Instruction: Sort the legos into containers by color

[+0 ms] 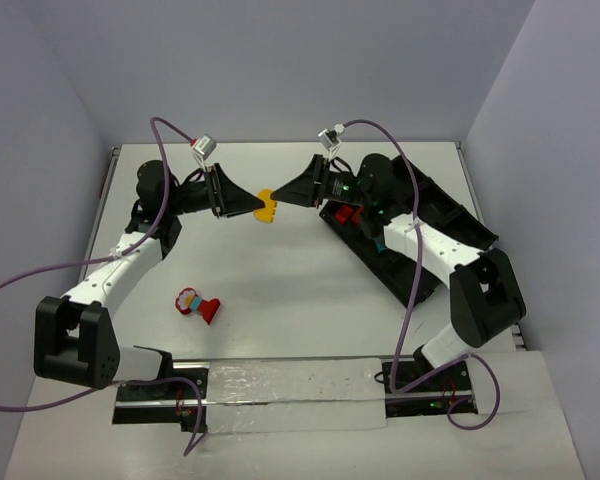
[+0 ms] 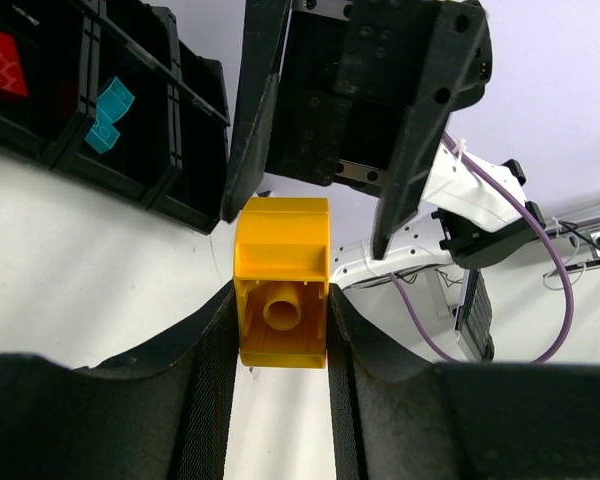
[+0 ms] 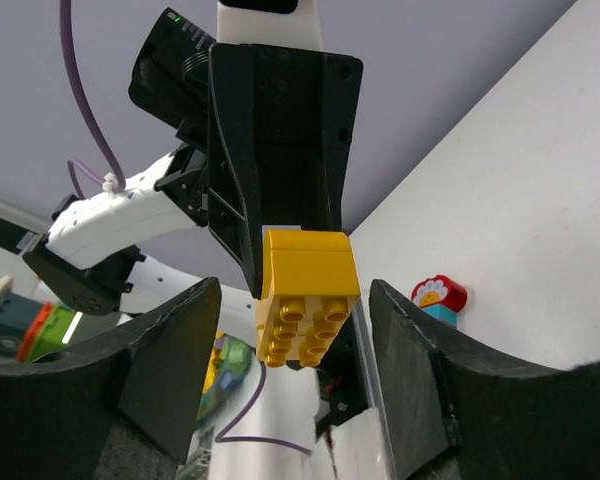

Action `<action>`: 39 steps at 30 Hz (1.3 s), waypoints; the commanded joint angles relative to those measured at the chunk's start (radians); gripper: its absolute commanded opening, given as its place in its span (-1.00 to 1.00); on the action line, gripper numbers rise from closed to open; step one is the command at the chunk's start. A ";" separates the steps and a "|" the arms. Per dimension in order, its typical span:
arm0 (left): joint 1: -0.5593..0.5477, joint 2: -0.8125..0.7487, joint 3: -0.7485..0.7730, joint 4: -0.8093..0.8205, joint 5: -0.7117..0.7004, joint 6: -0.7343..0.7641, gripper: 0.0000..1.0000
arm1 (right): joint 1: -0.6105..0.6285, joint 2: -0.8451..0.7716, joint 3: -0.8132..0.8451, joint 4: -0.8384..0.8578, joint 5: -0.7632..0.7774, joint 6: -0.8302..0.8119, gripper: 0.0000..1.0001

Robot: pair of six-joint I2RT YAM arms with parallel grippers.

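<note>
A yellow lego (image 1: 267, 205) hangs in the air over the far middle of the table, with my left gripper (image 1: 248, 199) shut on it. In the left wrist view the brick (image 2: 282, 280) is pinched by its sides, hollow underside toward the camera. My right gripper (image 1: 286, 194) faces it from the right, open. In the right wrist view the brick's studs (image 3: 305, 295) sit between the right gripper's (image 3: 292, 300) fingers with a gap on each side. The black tray of containers (image 1: 450, 215) lies at the right, holding a red lego (image 1: 342, 212). A red lego (image 2: 0, 60) and cyan legos (image 2: 108, 112) sit in separate compartments.
A clump of red and cyan bricks with a flower print (image 1: 197, 305) lies on the table near the left arm, and shows again in the right wrist view (image 3: 440, 298). Purple cables trail from both arms. A white strip runs along the near edge (image 1: 290, 395).
</note>
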 commanded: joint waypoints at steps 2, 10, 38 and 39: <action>0.006 -0.034 0.004 0.062 0.026 -0.006 -1.00 | 0.016 0.024 0.046 0.094 -0.031 0.040 0.27; 0.006 -0.035 0.001 0.066 0.024 -0.009 -1.00 | 0.029 0.052 0.051 0.125 -0.043 0.067 0.07; 0.172 -0.099 0.028 -0.044 0.057 0.041 -1.00 | -0.050 -0.090 -0.063 -0.268 0.028 -0.191 -1.00; 0.174 -0.099 0.027 -0.051 0.055 0.044 -1.00 | -0.058 -0.105 -0.051 -0.336 0.054 -0.230 -1.00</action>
